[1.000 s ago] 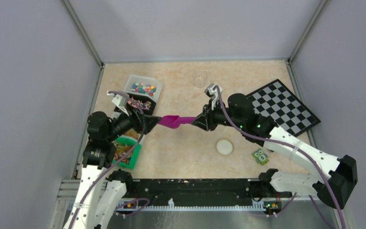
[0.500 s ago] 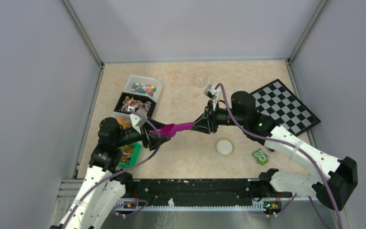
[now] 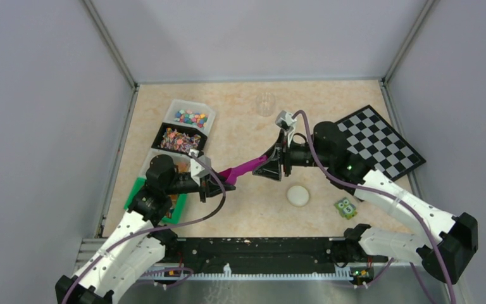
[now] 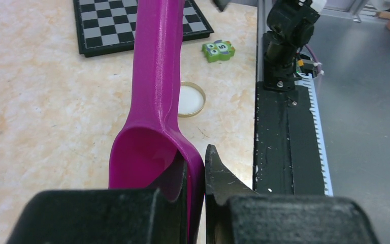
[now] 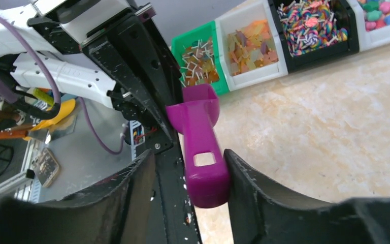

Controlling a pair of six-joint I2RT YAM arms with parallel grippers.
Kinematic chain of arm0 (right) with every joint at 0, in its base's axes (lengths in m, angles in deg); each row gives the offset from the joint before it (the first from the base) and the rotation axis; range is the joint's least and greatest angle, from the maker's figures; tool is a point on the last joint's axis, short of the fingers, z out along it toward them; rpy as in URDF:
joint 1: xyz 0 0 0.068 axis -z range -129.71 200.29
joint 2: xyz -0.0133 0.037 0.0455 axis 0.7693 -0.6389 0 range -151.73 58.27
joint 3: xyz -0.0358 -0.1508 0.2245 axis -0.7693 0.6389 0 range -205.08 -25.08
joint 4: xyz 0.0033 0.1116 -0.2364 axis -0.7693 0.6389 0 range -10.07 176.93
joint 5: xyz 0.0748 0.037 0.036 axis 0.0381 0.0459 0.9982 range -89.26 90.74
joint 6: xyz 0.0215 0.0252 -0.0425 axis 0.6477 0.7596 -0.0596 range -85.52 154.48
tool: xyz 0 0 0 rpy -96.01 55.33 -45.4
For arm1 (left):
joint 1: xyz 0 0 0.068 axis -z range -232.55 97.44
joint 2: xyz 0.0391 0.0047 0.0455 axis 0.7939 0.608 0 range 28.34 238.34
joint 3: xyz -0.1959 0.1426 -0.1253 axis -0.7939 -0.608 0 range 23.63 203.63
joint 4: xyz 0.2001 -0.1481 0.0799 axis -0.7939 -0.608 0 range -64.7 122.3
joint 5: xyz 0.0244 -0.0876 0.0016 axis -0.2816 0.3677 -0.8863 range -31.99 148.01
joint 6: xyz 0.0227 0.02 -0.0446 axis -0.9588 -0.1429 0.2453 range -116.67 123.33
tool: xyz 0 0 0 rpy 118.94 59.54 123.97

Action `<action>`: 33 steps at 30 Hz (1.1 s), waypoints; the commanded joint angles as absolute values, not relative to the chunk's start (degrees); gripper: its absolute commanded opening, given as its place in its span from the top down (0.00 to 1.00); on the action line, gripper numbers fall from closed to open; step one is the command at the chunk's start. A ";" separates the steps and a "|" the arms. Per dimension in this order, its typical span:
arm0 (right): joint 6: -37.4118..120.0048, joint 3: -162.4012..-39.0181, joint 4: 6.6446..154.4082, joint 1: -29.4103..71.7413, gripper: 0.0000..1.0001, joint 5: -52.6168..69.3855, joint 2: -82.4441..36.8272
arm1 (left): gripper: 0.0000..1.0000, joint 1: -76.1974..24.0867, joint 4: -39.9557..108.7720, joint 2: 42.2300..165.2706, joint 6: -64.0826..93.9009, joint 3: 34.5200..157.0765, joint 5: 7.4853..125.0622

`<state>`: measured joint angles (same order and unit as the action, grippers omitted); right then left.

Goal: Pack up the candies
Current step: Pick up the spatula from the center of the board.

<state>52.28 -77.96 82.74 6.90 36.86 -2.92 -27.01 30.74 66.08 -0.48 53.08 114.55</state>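
Left wrist: left gripper [image 4: 195, 168] clamped on scoop [image 4: 155, 76] bowl; right gripper [image 5: 189, 155] fingers parted around its handle; green block [image 4: 219, 50] marked "5" near bench [image 4: 40, 101] front edge.

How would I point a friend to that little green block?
On the right of the table, find the black-and-white checkerboard. Just nearer the robot sits a small green block, right of a round cream lid. Unlike the plain lid, it is boxy and shows an owl's big eyes.
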 commanded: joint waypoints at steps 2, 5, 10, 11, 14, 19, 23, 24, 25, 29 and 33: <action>52.42 -79.86 81.93 6.91 0.41 43.03 -3.66 | 1.00 -27.59 33.40 66.80 -2.15 53.97 113.16; 50.65 -81.11 84.59 6.93 0.32 44.55 -4.99 | 1.00 -27.64 33.10 67.57 -3.09 54.50 113.89; 49.81 -82.05 84.82 6.88 0.31 47.19 -7.22 | 1.00 -27.63 31.25 68.29 -6.08 55.99 117.48; 49.19 -82.56 85.67 6.90 0.32 47.31 -7.86 | 1.00 -27.60 30.23 68.23 -7.28 56.29 118.10; 48.12 -84.13 87.06 6.89 0.33 46.99 -9.38 | 1.00 -27.53 27.74 68.13 -10.40 57.05 119.46; 48.70 -85.01 86.01 6.92 0.35 47.65 -10.50 | 1.00 -27.55 26.61 68.83 -11.91 57.29 120.79; 49.05 -84.96 85.56 6.88 0.39 47.94 -11.08 | 1.00 -27.55 26.78 69.78 -11.63 57.64 120.44; 49.13 -84.91 85.51 6.87 0.41 48.02 -11.27 | 1.00 -27.51 27.10 69.89 -11.42 57.64 120.37; 49.16 -84.87 85.52 6.83 0.42 47.98 -11.49 | 1.00 -27.54 27.41 69.91 -11.18 57.64 120.28; 49.70 -84.43 84.25 6.45 0.44 47.90 -11.83 | 1.00 -27.53 27.95 70.31 -10.60 57.54 120.28; 49.83 -84.53 83.97 6.05 0.45 47.46 -12.52 | 1.00 -27.56 28.56 70.23 -10.24 57.16 120.08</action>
